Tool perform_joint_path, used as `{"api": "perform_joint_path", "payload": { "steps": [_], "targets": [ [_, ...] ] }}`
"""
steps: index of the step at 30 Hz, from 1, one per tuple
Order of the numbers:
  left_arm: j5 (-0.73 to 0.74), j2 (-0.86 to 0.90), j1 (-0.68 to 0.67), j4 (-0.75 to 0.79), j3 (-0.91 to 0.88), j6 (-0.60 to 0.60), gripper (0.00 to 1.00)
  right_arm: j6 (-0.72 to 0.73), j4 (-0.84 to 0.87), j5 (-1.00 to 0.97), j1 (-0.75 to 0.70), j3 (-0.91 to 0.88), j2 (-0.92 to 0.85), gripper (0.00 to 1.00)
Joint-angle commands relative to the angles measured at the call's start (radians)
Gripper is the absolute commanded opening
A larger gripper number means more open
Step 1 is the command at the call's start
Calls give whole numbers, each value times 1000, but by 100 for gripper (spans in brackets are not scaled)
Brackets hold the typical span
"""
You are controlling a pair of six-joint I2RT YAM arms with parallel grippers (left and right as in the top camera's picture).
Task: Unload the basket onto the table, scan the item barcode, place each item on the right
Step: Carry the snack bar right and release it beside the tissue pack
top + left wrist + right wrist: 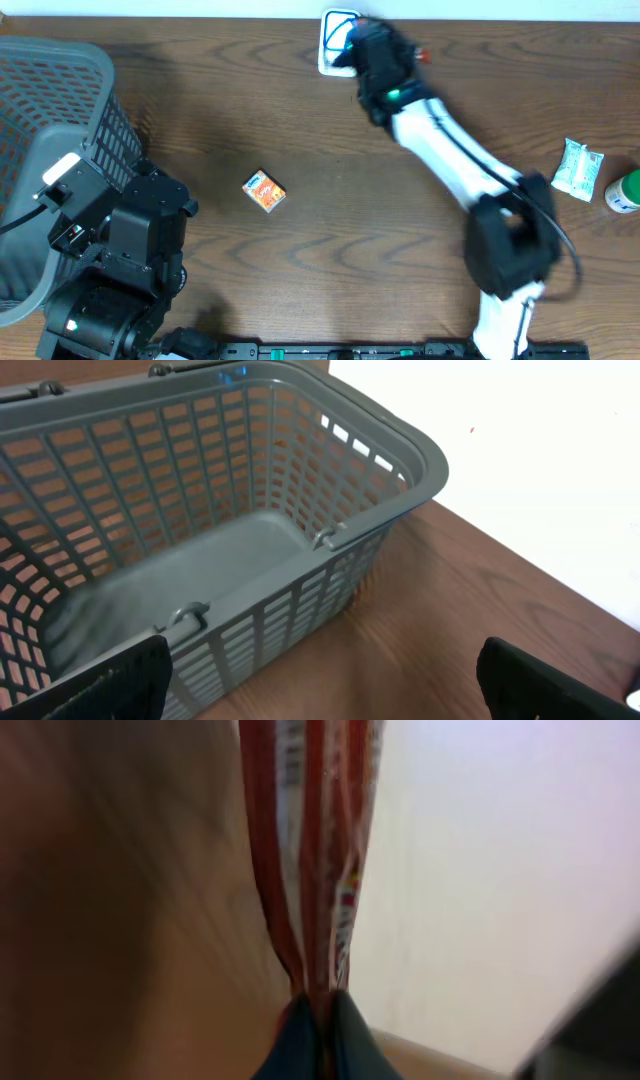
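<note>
Basket (70, 80) sits at the left end of the table (330, 260). The left arm (120, 250) is just in front of it, overlapping its near corner. From the left wrist I have the basket wall directly ahead of the left gripper (320, 705).

I note a small box (265, 191) lying mid-table, right of the left arm and well apart from the rest.

The right arm (450, 150) runs from the near right diagonally to the far edge, ending beside a small device (332, 45) there. A wrapped item (315, 870) is between the right gripper (320, 1025) fingertips.

Far right I log a pouch (578, 170), with a capped container (623, 192) just beside it at the table's edge.
</note>
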State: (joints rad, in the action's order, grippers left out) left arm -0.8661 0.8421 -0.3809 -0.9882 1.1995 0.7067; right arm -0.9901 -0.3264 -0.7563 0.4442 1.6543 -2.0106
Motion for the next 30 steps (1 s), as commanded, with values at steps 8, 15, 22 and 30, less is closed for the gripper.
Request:
{"api": "perform_joint_path", "payload": {
  "steps": [8,15,22,30],
  "targets": [
    [-9,0,5,-3,15,5,98,742,-439,197,-432,-24,71,1],
    [-9,0,5,-3,15,5,98,855,-373,336,-715,-86,56,1],
    [-9,0,5,-3,15,5,98,938,-229,435,-888,-150,0,1],
    [-9,0,5,-3,15,5,98,960,-163,433,-955,-171,-121,1]
  ]
}}
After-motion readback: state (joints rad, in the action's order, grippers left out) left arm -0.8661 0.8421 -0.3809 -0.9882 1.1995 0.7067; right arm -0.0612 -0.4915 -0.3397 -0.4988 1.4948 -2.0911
